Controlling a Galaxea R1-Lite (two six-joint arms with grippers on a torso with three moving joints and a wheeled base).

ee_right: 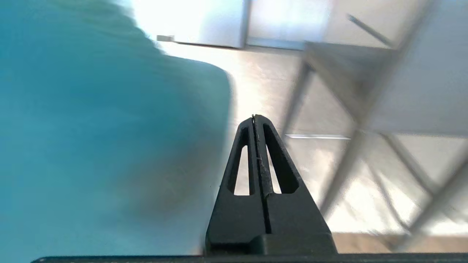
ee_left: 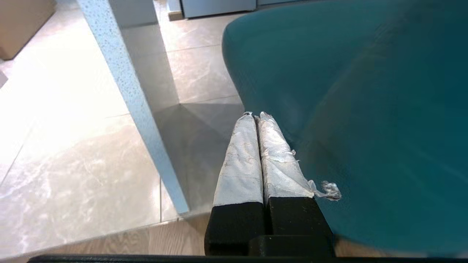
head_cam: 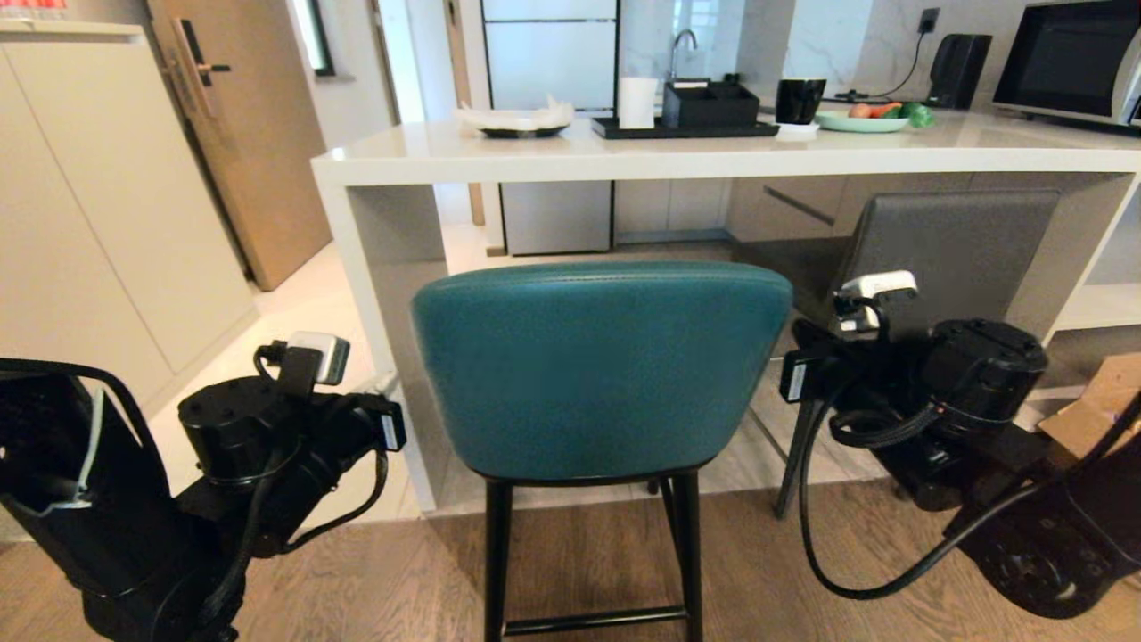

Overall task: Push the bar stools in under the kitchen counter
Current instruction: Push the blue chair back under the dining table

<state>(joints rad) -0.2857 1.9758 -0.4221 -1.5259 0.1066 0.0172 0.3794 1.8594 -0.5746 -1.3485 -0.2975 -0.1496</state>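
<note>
The teal bar stool (head_cam: 602, 366) stands in front of me with its rounded back toward me and its black legs on the wood floor, before the off-white kitchen counter (head_cam: 553, 159). The dark grey bar stool (head_cam: 958, 245) stands to the right, tucked under the counter. My left gripper (ee_left: 255, 116), fingers taped white, is shut and empty beside the left edge of the teal back (ee_left: 347, 109). My right gripper (ee_right: 254, 117) is shut and empty beside its right edge (ee_right: 109, 128). Whether either touches the back is unclear. Both arms flank the stool.
The counter's slab end panel (ee_left: 128, 91) stands just left of the left gripper. On the counter are a black tray (head_cam: 682, 127), a black cup (head_cam: 800, 100), a plate of vegetables (head_cam: 863, 120) and a microwave (head_cam: 1074, 62). Beige cabinets (head_cam: 98, 223) are at the left, a cardboard box (head_cam: 1101, 401) at the right.
</note>
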